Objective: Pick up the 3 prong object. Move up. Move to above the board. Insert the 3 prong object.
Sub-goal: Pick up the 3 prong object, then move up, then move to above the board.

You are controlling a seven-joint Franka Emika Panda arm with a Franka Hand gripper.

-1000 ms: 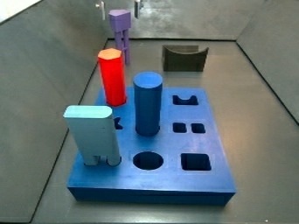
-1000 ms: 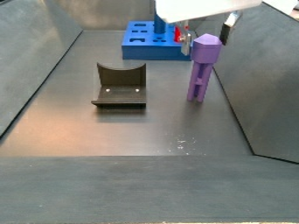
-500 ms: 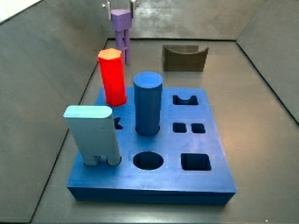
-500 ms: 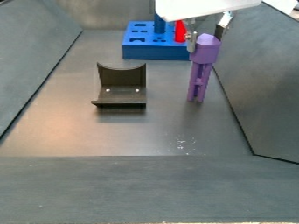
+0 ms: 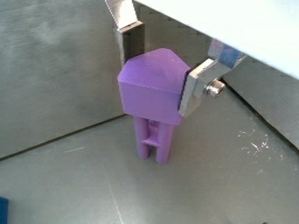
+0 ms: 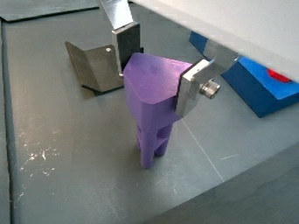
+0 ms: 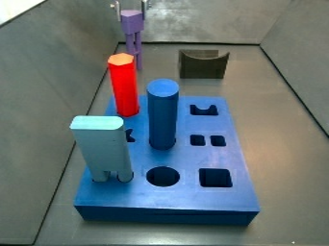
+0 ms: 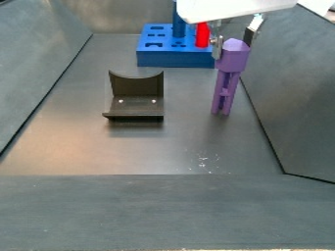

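On the floor well apart from the board (image 8: 174,49), the 3 prong object (image 5: 153,103) stands upright; the gripper (image 5: 167,68) flanks its top, now clamped. Picking is underway; next, lift.

Opposed side views; close wrist views

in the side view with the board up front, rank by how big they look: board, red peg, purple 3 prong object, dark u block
1. board, nearest the camera
2. red peg
3. dark U block and 3 prong object: look alike, both far back, so unranked

The tool sits at the 3 prong object's top.
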